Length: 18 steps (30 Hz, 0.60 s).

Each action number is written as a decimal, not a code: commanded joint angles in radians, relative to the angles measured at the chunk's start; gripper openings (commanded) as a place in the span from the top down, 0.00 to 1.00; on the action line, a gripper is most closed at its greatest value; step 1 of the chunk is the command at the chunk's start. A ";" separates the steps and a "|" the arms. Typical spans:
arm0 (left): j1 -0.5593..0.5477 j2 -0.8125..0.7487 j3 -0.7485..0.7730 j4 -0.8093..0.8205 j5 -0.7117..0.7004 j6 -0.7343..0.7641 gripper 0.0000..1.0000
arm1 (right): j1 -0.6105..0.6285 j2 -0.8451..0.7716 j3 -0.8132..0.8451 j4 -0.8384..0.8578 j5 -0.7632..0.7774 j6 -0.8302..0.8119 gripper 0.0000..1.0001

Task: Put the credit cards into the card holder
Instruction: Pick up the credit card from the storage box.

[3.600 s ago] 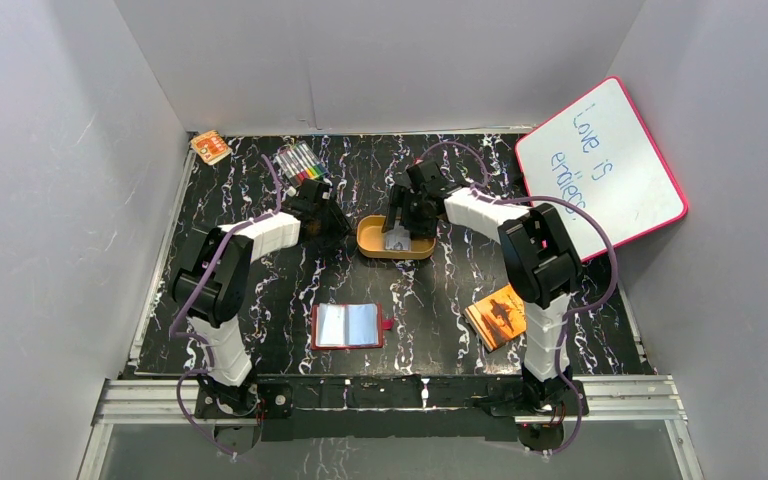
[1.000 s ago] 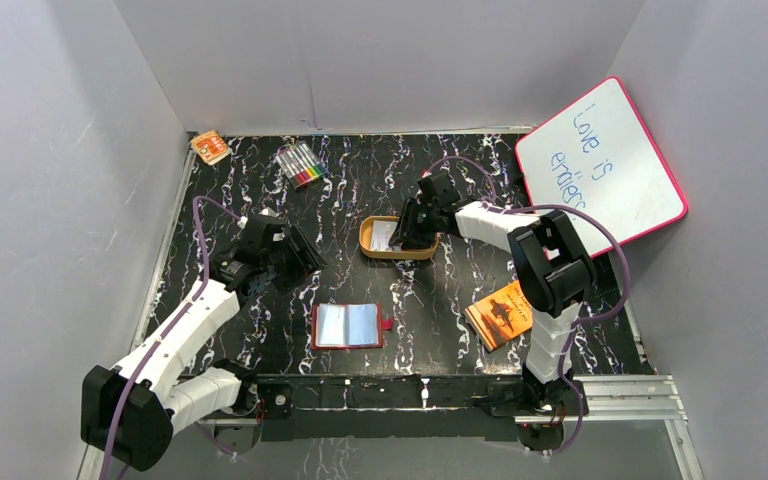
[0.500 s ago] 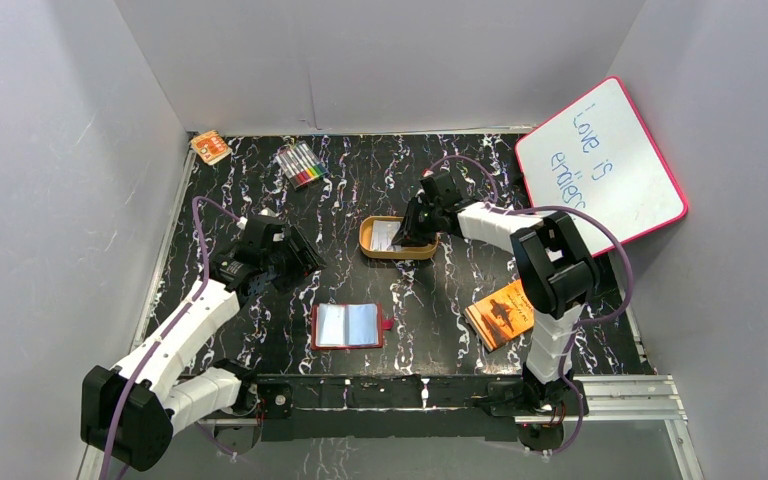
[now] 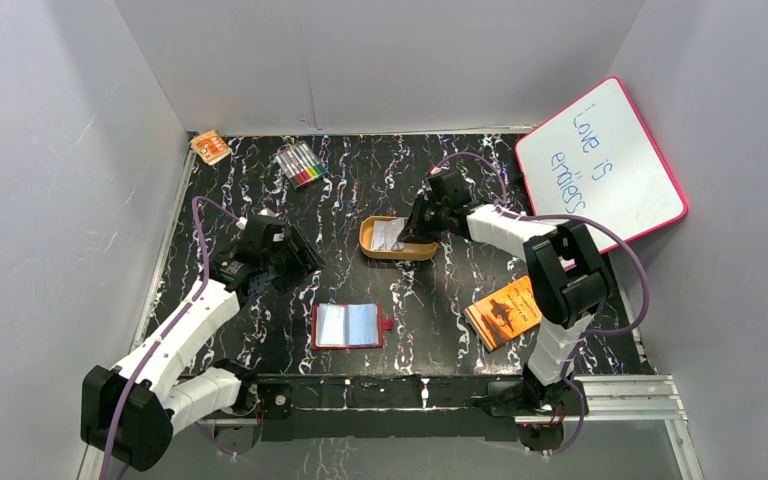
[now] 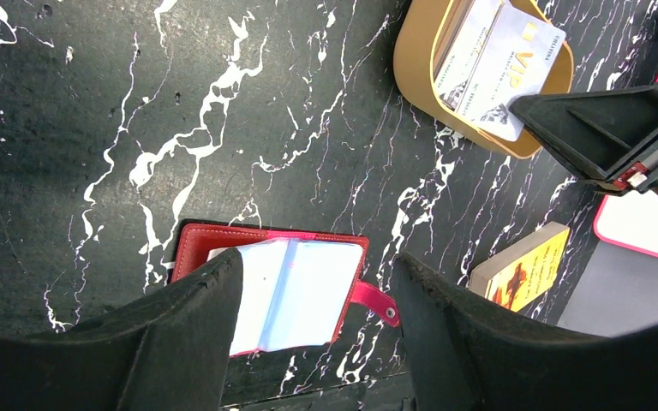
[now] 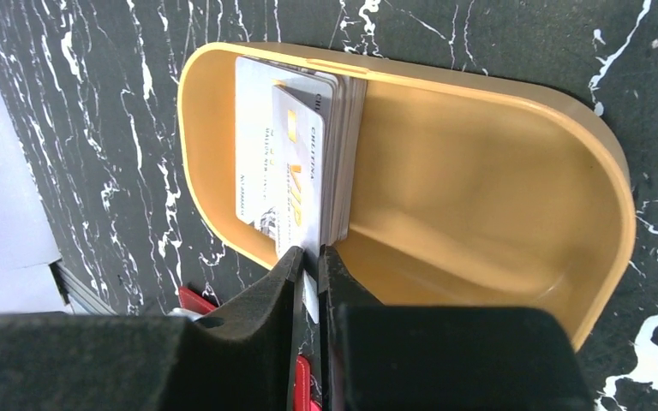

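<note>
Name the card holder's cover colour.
Red; the card holder shows best in the left wrist view.

This is a robotics lab test cell. Plain pale panel walls (image 4: 360, 60) box in a black marbled table (image 4: 360, 180), and nearer than the orange oval tin (image 4: 390, 253) a left arm (image 4: 175, 340) and right arm (image 4: 505, 228) with purple cables (image 4: 197, 235) are bolted to an aluminium rail (image 4: 630, 398). Unrelated staged props surround the tin: a whiteboard (image 4: 600, 170) to its right, markers (image 4: 300, 164) and a small orange pack (image 4: 210, 147) beyond it to the left, and an orange booklet (image 4: 505, 312) and open red card holder (image 4: 348, 325) nearer.
</note>
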 commanded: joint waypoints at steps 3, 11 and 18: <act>-0.002 -0.029 0.005 -0.034 -0.016 0.012 0.38 | -0.007 -0.085 -0.006 -0.034 -0.011 -0.002 1.00; -0.003 -0.054 0.052 -0.097 -0.084 0.039 0.38 | -0.020 -0.180 0.058 -0.151 -0.033 0.125 1.00; -0.003 -0.118 0.066 -0.153 -0.128 0.059 0.38 | -0.070 -0.263 0.095 -0.332 -0.155 0.339 1.00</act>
